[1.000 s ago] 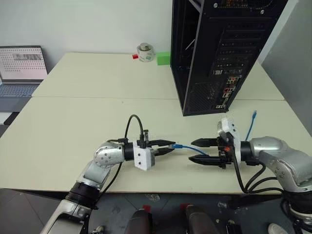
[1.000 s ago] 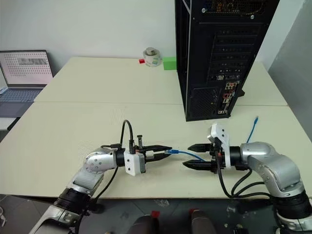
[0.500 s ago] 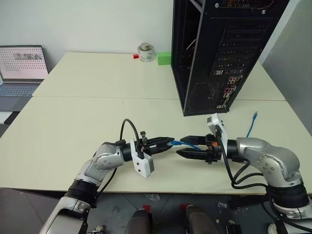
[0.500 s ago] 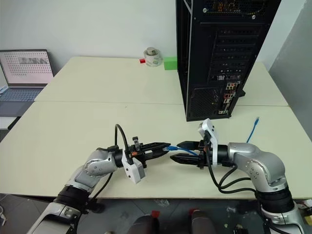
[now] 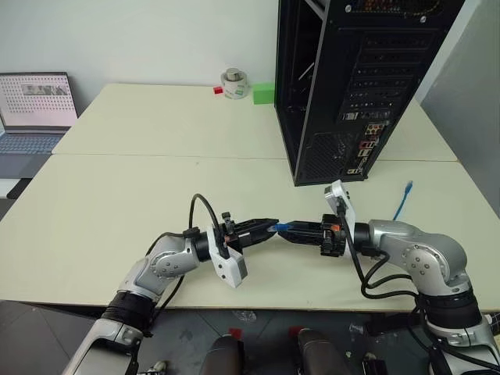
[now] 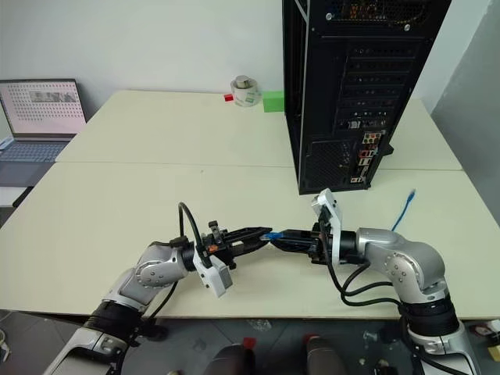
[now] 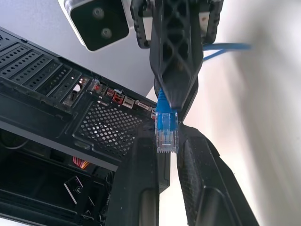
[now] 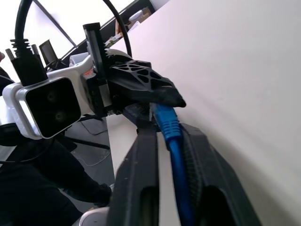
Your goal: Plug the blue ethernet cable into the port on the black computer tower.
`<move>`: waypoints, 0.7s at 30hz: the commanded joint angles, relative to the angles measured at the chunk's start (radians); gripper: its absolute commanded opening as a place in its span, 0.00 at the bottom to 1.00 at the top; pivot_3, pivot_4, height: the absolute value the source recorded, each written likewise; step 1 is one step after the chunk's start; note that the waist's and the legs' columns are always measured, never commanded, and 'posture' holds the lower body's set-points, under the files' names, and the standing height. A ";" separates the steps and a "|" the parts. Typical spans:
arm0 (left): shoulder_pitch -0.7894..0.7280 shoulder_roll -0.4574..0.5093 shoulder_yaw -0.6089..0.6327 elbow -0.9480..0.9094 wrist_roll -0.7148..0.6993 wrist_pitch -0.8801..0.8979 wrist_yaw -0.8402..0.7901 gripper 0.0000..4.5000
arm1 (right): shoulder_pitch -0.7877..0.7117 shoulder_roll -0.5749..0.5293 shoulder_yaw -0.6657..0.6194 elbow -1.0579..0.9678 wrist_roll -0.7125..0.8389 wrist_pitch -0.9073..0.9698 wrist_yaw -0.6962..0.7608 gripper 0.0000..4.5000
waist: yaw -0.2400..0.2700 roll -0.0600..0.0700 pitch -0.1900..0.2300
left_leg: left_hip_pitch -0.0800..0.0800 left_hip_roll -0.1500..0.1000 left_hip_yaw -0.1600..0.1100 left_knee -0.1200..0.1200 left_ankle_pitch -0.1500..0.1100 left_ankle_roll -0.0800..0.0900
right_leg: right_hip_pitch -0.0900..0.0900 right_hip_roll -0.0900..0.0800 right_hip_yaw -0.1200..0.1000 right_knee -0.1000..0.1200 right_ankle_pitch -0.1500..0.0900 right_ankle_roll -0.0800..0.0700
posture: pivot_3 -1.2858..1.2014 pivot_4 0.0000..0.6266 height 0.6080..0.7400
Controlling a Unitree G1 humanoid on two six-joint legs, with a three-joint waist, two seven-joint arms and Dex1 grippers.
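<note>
The blue ethernet cable's plug end (image 5: 281, 227) hangs well above the table's front part, between my two grippers, which meet tip to tip. My left gripper (image 5: 271, 224) is shut on the clear plug (image 7: 167, 139). My right gripper (image 5: 283, 230) faces it from the right and is shut on the blue cable (image 8: 170, 141) just behind the plug. The cable's other end (image 5: 404, 192) lies on the table at the right. The black computer tower (image 5: 351, 78) stands behind the grippers, its rear panel with coloured jacks (image 5: 367, 144) turned toward me.
An open laptop (image 5: 35, 105) sits at the far left. A white roll (image 5: 232, 83), a small red piece (image 5: 216, 91) and a green block (image 5: 262, 93) lie at the back beside the tower. A seam (image 5: 172, 156) crosses the cream table.
My right gripper has moved left up to the left gripper and its fingers have come together on the cable. The left gripper stayed in place and rolled a little.
</note>
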 commanded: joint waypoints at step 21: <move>0.041 0.084 -0.040 -0.086 -0.176 0.173 -0.104 0.66 | 0.016 -0.083 -0.103 -0.051 0.029 -0.020 -0.014 0.00 | 0.000 0.000 0.000 | -0.002 0.000 -0.005 0.000 0.000 0.000 | 0.000 -0.001 -0.005 0.000 0.000 0.000 | 0.52 0.24 1.00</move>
